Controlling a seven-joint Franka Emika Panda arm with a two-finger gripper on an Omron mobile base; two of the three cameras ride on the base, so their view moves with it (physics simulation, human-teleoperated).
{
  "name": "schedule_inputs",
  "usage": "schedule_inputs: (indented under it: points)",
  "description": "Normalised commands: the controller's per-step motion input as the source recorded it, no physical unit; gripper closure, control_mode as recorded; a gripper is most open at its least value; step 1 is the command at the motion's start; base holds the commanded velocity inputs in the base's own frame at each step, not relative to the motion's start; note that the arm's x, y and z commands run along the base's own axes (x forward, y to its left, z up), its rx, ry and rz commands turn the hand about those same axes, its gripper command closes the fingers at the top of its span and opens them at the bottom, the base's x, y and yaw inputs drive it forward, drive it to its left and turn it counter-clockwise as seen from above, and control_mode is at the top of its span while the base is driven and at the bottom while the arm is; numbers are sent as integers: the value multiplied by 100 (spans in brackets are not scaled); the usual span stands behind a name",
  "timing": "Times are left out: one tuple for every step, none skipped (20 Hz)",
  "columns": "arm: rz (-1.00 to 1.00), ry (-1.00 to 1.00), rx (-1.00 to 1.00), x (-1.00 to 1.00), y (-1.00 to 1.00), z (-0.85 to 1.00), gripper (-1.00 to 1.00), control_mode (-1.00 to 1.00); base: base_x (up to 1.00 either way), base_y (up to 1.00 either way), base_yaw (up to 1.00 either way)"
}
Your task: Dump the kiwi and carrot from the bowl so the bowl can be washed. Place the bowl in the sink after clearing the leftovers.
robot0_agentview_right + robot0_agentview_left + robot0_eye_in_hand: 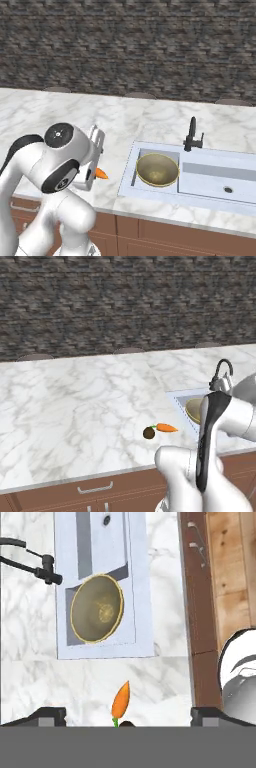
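The bowl (157,169) sits upright and empty in the left basin of the sink (210,196), below the black faucet (192,134). The hand view looks down on the bowl (96,608), the sink (141,612) and the faucet (31,568). On the marble counter left of the sink lie the carrot (166,428) and the kiwi (148,432), side by side and touching. My gripper (128,714) hovers above them, open, its fingertips (44,714) far apart with nothing held. The carrot (120,699) and a sliver of the kiwi (126,724) lie between them. The gripper (96,136) stands over the carrot's tip (102,173).
A dark stone wall (125,306) backs the counter. The counter's front edge (100,476) runs above brown cabinet drawers with metal handles (95,488). My own arm (212,446) blocks the right part of the left base view. The sink's right basin holds the drain (228,189).
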Motion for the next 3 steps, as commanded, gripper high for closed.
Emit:
schedule_inputs:
  points:
    - [0,-27,-15,-100,90,100,-100,-100,0,0,0]
    - [0,-26,-15,-95,91,100,-100,-100,0,0,0]
    - [0,-26,-17,-88,96,100,-100,-100,0,0,0]
